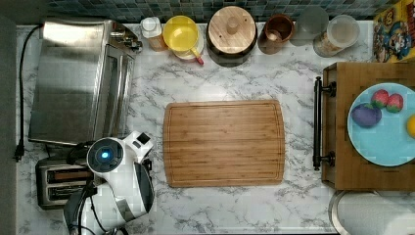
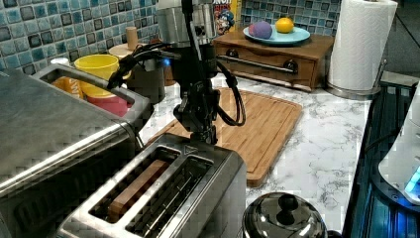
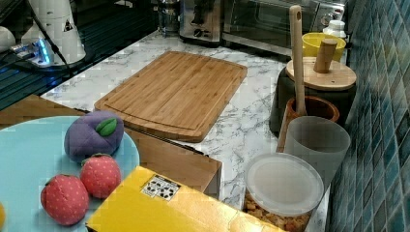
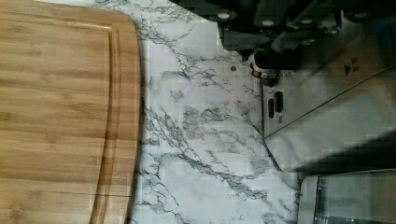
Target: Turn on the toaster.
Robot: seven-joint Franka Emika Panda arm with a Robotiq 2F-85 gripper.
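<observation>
With the fingers (image 2: 202, 133) directly above the end face of the toaster (image 2: 163, 193), beside the board (image 2: 257, 124) on the worktop (image 2: 322, 144), they are nearly closed, and a descent off the lever may slip past it and shove the toaster.

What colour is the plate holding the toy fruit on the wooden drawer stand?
Light blue; the round plate shows best in the top view, at its right edge.
</observation>
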